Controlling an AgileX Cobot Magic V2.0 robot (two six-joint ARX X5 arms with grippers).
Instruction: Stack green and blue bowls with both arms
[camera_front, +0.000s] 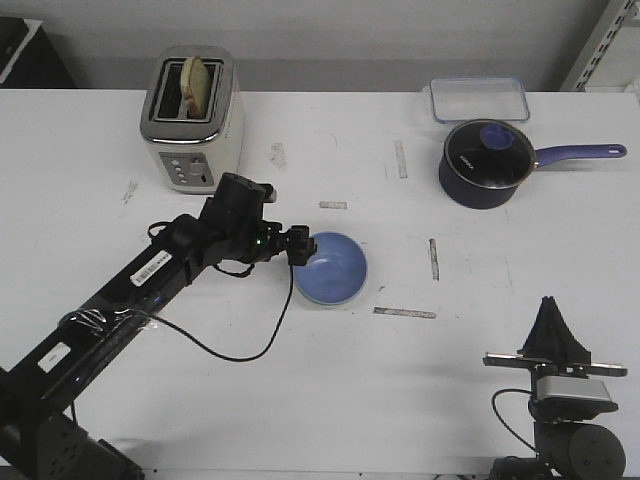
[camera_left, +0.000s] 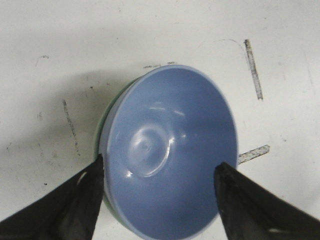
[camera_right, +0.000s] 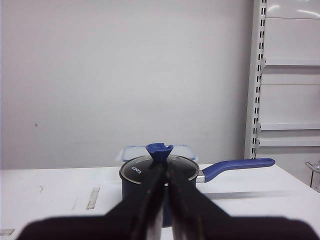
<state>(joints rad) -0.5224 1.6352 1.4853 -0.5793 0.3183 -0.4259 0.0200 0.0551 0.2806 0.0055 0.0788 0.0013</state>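
Note:
The periwinkle blue bowl (camera_front: 331, 268) sits nested in the mint green bowl near the table's middle. In the left wrist view the blue bowl (camera_left: 172, 150) hides nearly all of the green bowl (camera_left: 102, 131), which shows only as a thin sliver along one edge. My left gripper (camera_front: 300, 247) is open at the stack's left rim. Its fingers (camera_left: 82, 197) stand wide apart above the bowls and hold nothing. My right gripper (camera_front: 549, 306) is shut and empty at the front right, far from the bowls, and it also shows in the right wrist view (camera_right: 164, 175).
A toaster (camera_front: 191, 117) with bread stands at the back left. A dark navy saucepan with a glass lid (camera_front: 486, 162) and a clear lidded box (camera_front: 479, 99) are at the back right. Tape marks (camera_front: 404, 313) dot the white table.

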